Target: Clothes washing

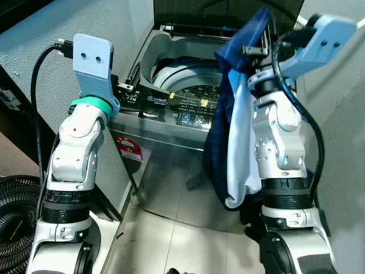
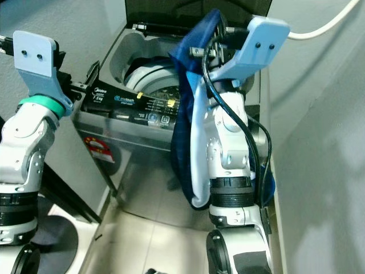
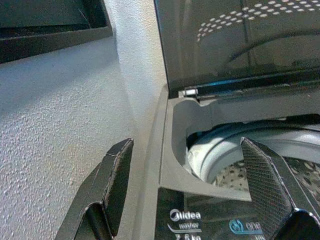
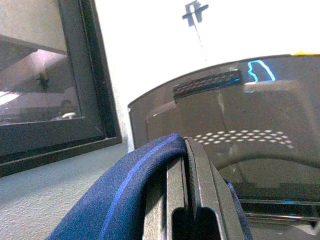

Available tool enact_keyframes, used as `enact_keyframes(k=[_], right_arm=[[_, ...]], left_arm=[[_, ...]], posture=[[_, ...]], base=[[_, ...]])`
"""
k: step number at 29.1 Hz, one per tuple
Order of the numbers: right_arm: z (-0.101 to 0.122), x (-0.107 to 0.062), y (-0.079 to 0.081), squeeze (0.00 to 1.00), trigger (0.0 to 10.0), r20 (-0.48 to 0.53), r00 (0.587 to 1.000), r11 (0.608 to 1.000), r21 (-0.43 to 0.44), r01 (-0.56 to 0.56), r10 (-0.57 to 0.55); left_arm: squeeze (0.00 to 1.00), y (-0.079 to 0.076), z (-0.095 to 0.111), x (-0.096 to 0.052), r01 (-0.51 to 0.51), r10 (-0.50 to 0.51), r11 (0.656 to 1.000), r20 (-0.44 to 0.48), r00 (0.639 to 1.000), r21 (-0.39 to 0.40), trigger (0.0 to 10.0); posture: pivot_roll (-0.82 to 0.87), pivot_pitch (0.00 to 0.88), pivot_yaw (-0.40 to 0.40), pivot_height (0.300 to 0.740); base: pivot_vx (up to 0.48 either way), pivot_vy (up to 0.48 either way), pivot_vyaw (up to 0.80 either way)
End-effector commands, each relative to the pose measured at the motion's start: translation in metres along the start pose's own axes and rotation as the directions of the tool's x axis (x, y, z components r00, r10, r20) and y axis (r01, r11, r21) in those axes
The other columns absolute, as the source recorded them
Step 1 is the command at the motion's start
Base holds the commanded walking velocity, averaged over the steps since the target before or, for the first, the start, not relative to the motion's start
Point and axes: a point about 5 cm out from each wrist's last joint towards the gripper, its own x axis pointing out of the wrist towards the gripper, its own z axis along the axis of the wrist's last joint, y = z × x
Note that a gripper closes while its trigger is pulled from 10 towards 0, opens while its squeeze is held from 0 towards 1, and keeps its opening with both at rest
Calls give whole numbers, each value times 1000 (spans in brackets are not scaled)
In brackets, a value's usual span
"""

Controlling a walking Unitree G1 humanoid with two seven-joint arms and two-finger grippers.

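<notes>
Washing machine (image 1: 171,108): grey top-loader, standing in a corner between rough pale walls; dark tinted lid (image 3: 240,40) raised upright at the back.
Drum (image 1: 194,91): perforated metal, visible through the open top, ringed by a white and blue collar.
Control panel (image 1: 171,105): dark strip along the front edge of the top, with printed lettering and small icons.
Front sticker (image 1: 129,149): red and white label on the machine's grey front, upper left.
Left end effector (image 3: 187,185): raised beside the machine's front left corner; its two black fingers stand wide apart and hold nothing, one over the wall side, the other over the drum opening.
Right end effector (image 4: 187,165): raised high above the right side of the open machine, in front of the lid; fingers pressed narrow together, clamped on the garment.
Garment (image 1: 228,125): dark blue cloth with a pale blue-white lining, pinched at its top fold by the right end effector and hanging down along the inner side of the right arm, over the machine's front right corner; lower end hangs free above the floor.
Floor (image 1: 171,228): pale glossy tiles in front of the machine.
Fan (image 1: 14,217): black wire-grille fan low on the robot's left, partly cut by the frame.
Cable (image 2: 325,25): pale cord running along the wall on the right.
</notes>
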Motion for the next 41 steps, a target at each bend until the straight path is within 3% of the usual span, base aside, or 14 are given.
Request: enact_keyframes(k=[1,14,35,41], right_arm=[[6,2,5,0,10000,33,999,1000,17,-22,21],[-19,-8,-2,0,10000,-100,995,1000,-7,26,-26],[-18,-7,-3,0,10000,-95,995,999,-22,26,-28],[-17,-7,-1,0,10000,-83,996,1000,-26,12,-14]], left_arm=[[0,-1,-1,-2,-2,2,1000,3,1000,2,10000],[0,-4,0,-1,-1,1,1000,13,1000,10,10000],[0,-4,-3,-1,-1,0,1000,6,1000,13,10000],[0,-4,-3,-1,-2,2,1000,6,1000,13,10000]], posture=[[84,0,68,740],[80,0,65,740],[80,0,65,740],[80,0,64,740]], base=[[0,0,-800],[0,0,-438],[0,0,-800],[0,0,0]])
